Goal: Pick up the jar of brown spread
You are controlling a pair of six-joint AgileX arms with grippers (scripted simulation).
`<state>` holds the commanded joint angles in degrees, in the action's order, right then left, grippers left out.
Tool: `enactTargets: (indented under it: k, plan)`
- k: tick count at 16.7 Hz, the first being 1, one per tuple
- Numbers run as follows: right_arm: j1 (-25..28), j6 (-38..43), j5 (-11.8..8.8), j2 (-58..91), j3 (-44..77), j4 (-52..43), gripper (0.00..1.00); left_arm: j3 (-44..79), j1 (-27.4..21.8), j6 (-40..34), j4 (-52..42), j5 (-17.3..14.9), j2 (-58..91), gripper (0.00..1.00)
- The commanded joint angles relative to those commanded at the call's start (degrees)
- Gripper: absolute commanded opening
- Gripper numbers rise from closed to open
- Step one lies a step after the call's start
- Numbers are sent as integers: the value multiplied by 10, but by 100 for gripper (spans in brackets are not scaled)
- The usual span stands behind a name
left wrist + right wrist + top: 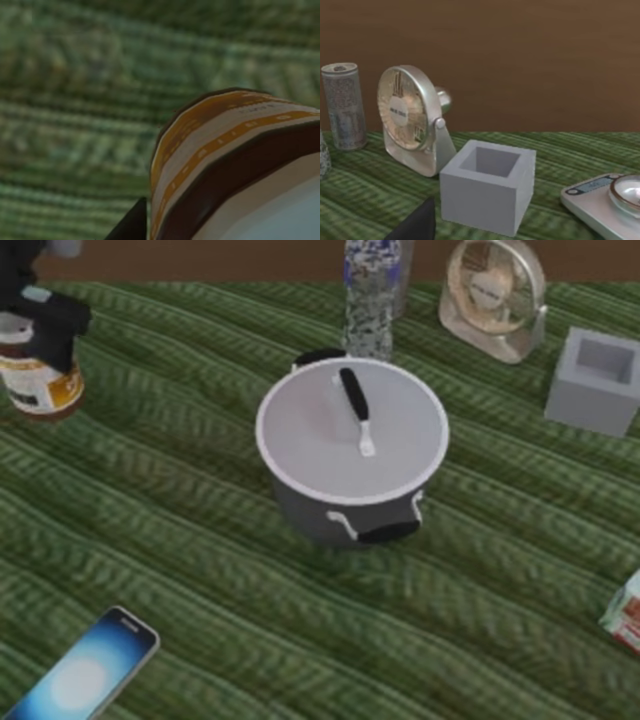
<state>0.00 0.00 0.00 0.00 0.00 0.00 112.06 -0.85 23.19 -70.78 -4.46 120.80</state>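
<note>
Jar: the jar of brown spread is seen at the far-left edge of the top view, upright, well apart from the grey pot in the middle of the green cloth.
Left gripper: the left gripper is placed directly over the jar's lid, its dark body covering the top of the jar — whether the fingers are spread or pinching the jar cannot be told.
Left wrist view: the jar fills the near field, label and brown contents very close; only a dark finger tip is seen beside it.
Right arm: not seen from above; its camera is turned towards the grey box, the fan and a scale.
Progress: the approach is judged done; whether the jar is off the cloth cannot be told, so a firm grasp and the lift are taken as left.
Room: open space lies above the jar — the table's left edge is close, so a straight upward lift is judged safest.
Other things: a phone lies near the front, well clear.
</note>
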Motion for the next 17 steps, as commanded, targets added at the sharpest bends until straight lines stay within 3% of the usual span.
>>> enactTargets:
  k: [10,13,17]
  plan:
    - [0,0,0,0,0,0,100,-209,-144,-351,151,64,-78,0]
    - [0,0,0,0,0,0,100,-245,-168,-399,179,76,-94,0]
    - [0,0,0,0,0,0,100,-248,-171,-403,182,77,-96,0]
